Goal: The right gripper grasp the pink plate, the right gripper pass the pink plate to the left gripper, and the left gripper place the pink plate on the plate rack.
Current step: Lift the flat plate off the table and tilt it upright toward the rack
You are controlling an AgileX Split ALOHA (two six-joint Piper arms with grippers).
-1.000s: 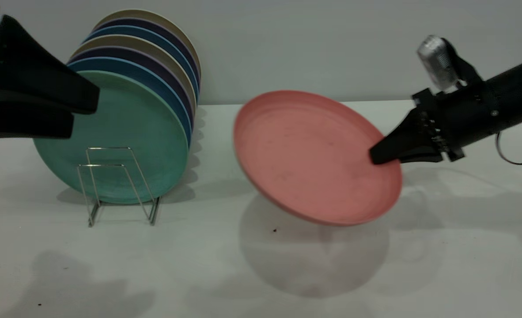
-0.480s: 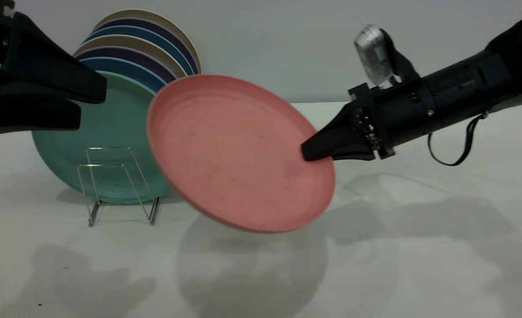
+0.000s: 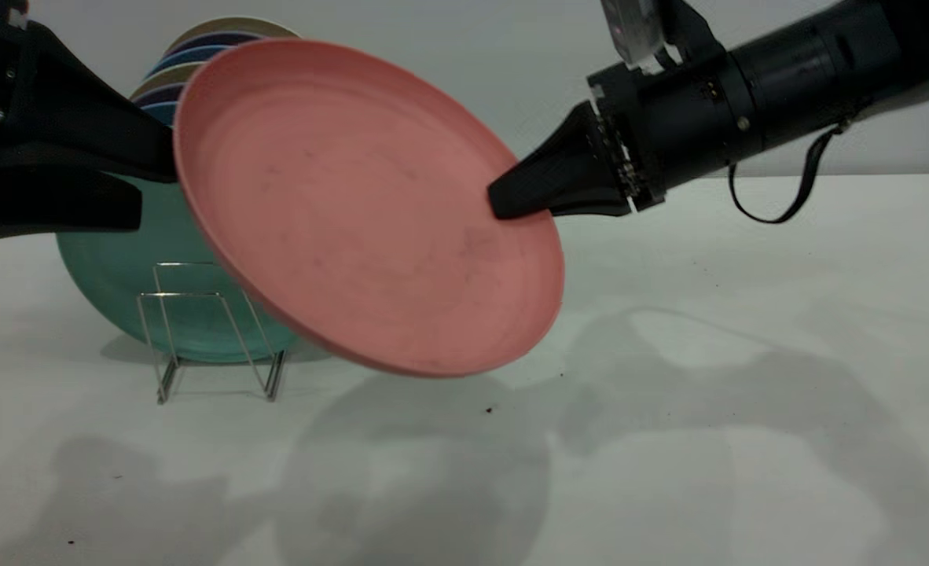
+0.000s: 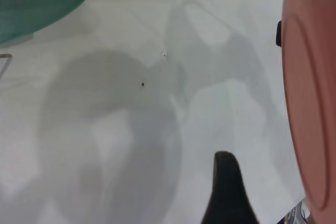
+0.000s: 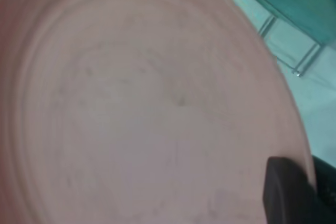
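Pink plate (image 3: 362, 212) carried leftward, clamped in right claw (image 3: 504, 206); left claw (image 3: 146, 185) wide.

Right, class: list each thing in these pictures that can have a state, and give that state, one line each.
pink plate: off the table, tilted, gripped at its rim
right gripper: shut on the plate's rim
left gripper: open, beside the plate's far edge
plate rack: holding upright plates, front loops free

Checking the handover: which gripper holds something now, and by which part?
The right gripper holds the pink plate by its right rim; the left gripper is open, not yet gripping.
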